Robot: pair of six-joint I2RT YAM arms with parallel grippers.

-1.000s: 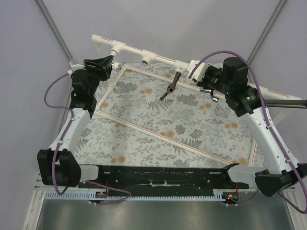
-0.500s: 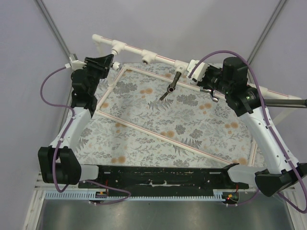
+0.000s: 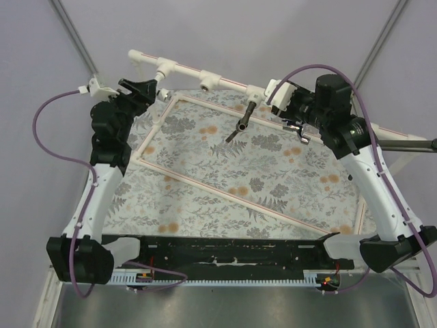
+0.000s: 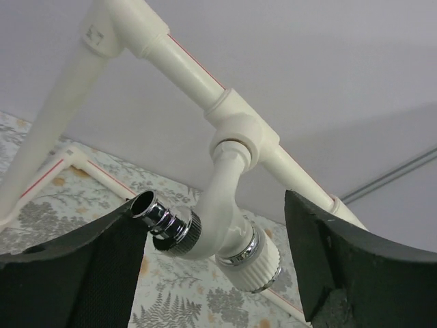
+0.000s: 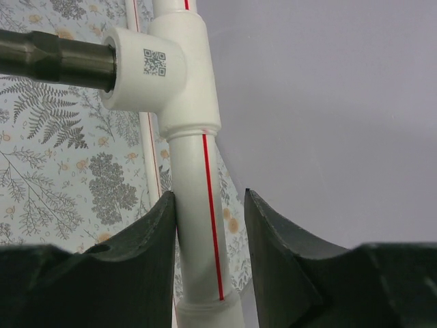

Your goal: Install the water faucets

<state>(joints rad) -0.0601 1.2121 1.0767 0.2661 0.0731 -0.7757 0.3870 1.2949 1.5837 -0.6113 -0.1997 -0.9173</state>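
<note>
Compared with a second ago, my left arm has drawn back and to the left. Its elbow sits lower in the overhead view, the purple cable (image 3: 41, 130) has swung wide to the left, and the left tool (image 3: 151, 89) has edged back from the white pipe frame (image 3: 218, 82) at the far side of the desk (image 3: 259, 184). The right tool (image 3: 276, 99) has shifted a little to the left along the same pipe. The dark metal stem (image 3: 240, 124) hanging from the middle fitting looks unmoved.

From above I can barely make out what the left tool faces. The left wrist camera shows it: the white faucet (image 4: 225, 205), elbow-shaped, with a chrome spout end and a ribbed round knob, is seated in a tee fitting (image 4: 239, 130) of the pipe. The left tool is released, with one finger (image 4: 75, 273) on each side of the faucet and neither touching it.

The right wrist camera shows what the overhead view hides. The right tool straddles the pipe just below the tee with the printed code (image 5: 160, 68), where the dark stem enters from the side. One finger (image 5: 147, 232) lies against the pipe, and a gap shows at the other, so the tool is released, not gripping.
</note>
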